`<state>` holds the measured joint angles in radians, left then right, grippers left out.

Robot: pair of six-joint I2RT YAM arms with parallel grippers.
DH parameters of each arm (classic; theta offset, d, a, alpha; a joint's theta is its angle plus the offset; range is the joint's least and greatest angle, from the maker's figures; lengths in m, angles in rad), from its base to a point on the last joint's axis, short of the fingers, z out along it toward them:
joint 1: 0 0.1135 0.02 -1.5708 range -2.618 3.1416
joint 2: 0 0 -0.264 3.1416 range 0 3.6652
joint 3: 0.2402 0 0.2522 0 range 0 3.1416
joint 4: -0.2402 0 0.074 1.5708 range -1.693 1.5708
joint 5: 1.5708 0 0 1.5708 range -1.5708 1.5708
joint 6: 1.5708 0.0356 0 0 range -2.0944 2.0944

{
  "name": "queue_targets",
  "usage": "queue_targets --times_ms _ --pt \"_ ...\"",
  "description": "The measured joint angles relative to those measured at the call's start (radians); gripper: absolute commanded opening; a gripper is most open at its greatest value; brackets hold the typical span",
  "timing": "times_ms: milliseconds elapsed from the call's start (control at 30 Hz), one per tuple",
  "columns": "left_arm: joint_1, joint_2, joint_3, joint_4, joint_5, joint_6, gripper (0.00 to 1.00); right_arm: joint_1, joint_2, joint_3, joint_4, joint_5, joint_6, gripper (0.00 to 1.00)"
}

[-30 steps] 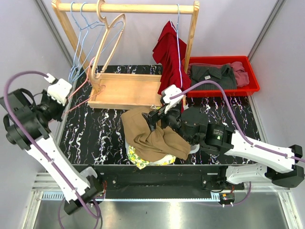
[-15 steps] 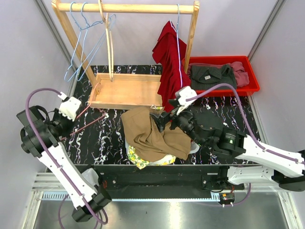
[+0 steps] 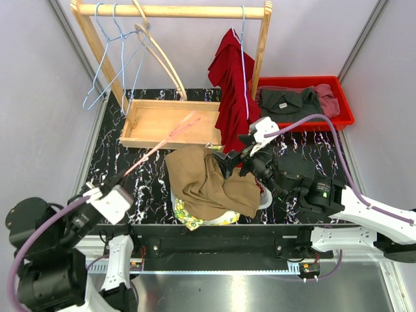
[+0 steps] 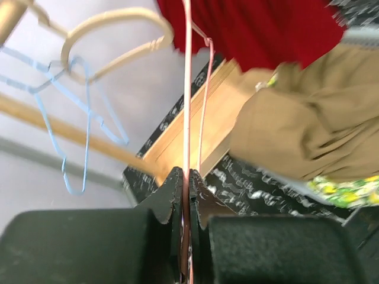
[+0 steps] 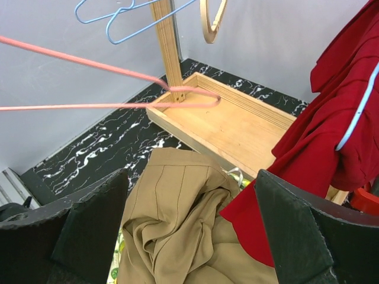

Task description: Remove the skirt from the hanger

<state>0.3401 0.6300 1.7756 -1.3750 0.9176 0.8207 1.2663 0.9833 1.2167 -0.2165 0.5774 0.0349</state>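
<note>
The tan skirt (image 3: 205, 185) lies in a crumpled heap on the table's near middle, off the hanger. It also shows in the right wrist view (image 5: 177, 219) and the left wrist view (image 4: 308, 130). My left gripper (image 3: 97, 193) is shut on the pink wire hanger (image 3: 162, 140), which is bare and points toward the wooden tray. In the left wrist view the wire (image 4: 188, 89) runs straight out between the closed jaws (image 4: 188, 177). My right gripper (image 3: 231, 159) hovers open and empty over the skirt's far right edge (image 5: 190, 177). The pink hanger (image 5: 118, 106) shows there too.
A wooden rack (image 3: 169, 10) with a tray base (image 3: 169, 123) stands at the back. On it hang blue wire hangers (image 3: 107, 58), a wooden hanger (image 3: 159, 55) and a red garment (image 3: 231, 84). A red bin (image 3: 344, 120) holds clothes. A yellow-green cloth (image 3: 185, 214) lies under the skirt.
My left arm has swung up and toward the near side, carrying the pink hanger away from the rack. The wooden hanger swings on the rail. My right gripper drifted slightly right.
</note>
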Motion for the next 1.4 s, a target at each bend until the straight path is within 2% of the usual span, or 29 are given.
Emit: queue_targets --times_ms 167,300,500,600,700,867,933,1067,1133,1200,1333,1400 --pt "-0.06 0.037 0.095 -0.013 0.038 -0.112 0.0 0.0 -0.001 0.0 -0.015 0.006 0.01 0.95" --pt "-0.043 0.1 0.151 0.026 0.105 -0.318 0.0 0.0 -0.02 0.0 -0.021 0.006 0.02 0.95" --pt "0.091 0.134 -0.011 0.406 0.172 -0.806 0.0 0.0 -0.079 0.0 -0.021 0.006 0.04 0.94" --pt "0.118 0.187 -0.014 0.559 0.153 -0.962 0.0 0.0 -0.082 0.0 -0.021 0.007 0.046 0.94" --pt "0.12 0.245 0.026 0.579 0.089 -1.002 0.0 0.0 -0.067 0.0 -0.021 0.007 0.045 0.94" --pt "0.104 0.336 0.109 0.528 -0.067 -0.967 0.0 0.0 -0.013 0.015 -0.019 0.007 0.032 0.94" --pt "0.027 0.369 0.119 0.51 -0.159 -0.959 0.0 0.0 0.012 0.031 -0.016 0.007 0.025 0.95" --pt "-0.356 0.462 0.164 0.487 -0.45 -0.94 0.0 0.0 0.047 0.057 -0.011 0.007 0.014 0.95" --pt "-0.504 0.51 0.173 0.484 -0.576 -0.927 0.0 0.0 0.049 0.057 -0.008 0.009 0.012 0.95" --pt "-0.588 0.564 0.185 0.48 -0.684 -0.917 0.0 0.0 0.048 0.057 -0.005 0.014 0.011 0.95" --pt "-0.684 0.685 0.238 0.471 -0.917 -0.879 0.0 0.001 0.049 0.057 -0.005 0.028 0.006 0.95" --pt "-0.713 0.734 0.275 0.44 -0.986 -0.866 0.0 0.001 0.049 0.057 -0.005 0.035 0.005 0.95"
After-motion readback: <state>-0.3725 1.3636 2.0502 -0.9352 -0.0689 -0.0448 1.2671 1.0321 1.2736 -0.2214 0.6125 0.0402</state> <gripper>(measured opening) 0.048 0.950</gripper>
